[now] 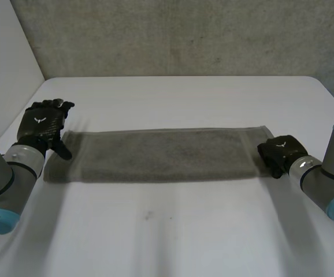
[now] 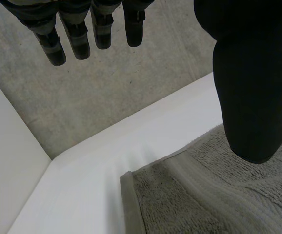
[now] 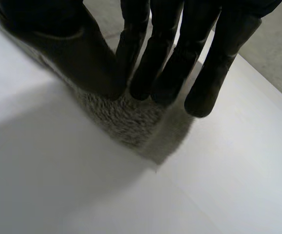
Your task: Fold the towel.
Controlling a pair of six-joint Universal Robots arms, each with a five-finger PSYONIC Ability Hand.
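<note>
A grey towel (image 1: 161,154) lies flat on the white table (image 1: 178,231) as a long folded strip running left to right. My left hand (image 1: 43,126) hovers at the strip's left end, open, with its fingers (image 2: 82,34) straight and its thumb above the towel's corner (image 2: 194,195). At the strip's right end, my right hand (image 1: 279,151) is low on the table. There its fingers (image 3: 170,58) and thumb close together on the towel's near right corner (image 3: 126,122), pinching the cloth.
A grey rough wall (image 1: 178,34) stands behind the table's far edge. A white panel (image 1: 5,57) borders the table's left side. Bare tabletop lies in front of the towel and behind it.
</note>
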